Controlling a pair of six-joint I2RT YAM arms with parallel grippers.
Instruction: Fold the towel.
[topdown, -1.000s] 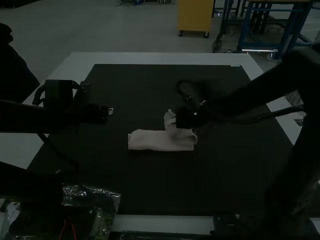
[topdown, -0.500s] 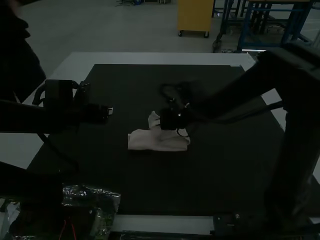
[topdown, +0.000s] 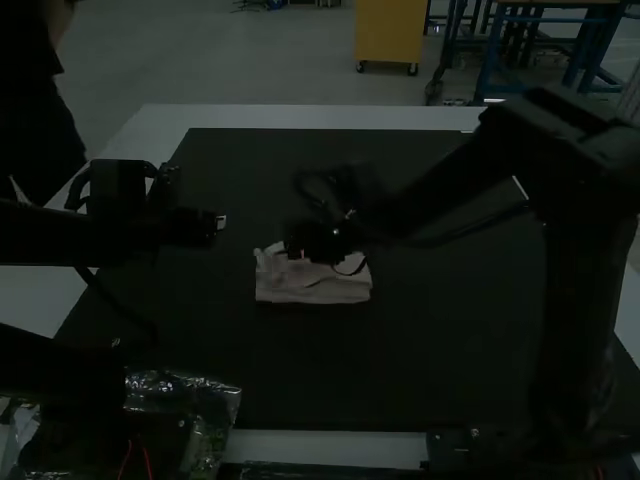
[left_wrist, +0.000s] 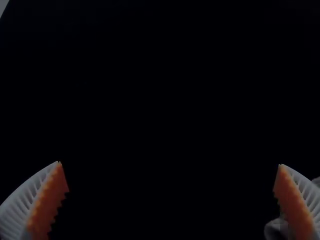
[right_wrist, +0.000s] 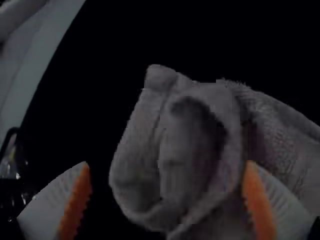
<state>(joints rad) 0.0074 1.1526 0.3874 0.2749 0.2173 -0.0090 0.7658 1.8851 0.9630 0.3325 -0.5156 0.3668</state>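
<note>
My left gripper (topdown: 220, 223) is held above the mat, up and to the left of the towel (topdown: 315, 287); in the left wrist view this gripper (left_wrist: 169, 164) has its fingers wide apart on nothing, with a bit of towel (left_wrist: 276, 229) beside one finger. The towel lies as a compact folded strip at mid-mat. Over its left part is my right gripper (topdown: 292, 250). From the right wrist, the gripper (right_wrist: 167, 164) has its fingers apart, and a curled, rolled-over end of the towel (right_wrist: 135, 165) shows between and beyond them.
A black mat (topdown: 300, 370) covers most of the white table (topdown: 300, 117). Clear plastic packaging (topdown: 190, 390) sits at the near left corner, by the left arm's base. The right arm spans the mat's right side.
My right gripper has travelled left along the towel. The towel part that stood up at its right has shifted left and come down, and the strip looks shorter. The left arm has kept still.
</note>
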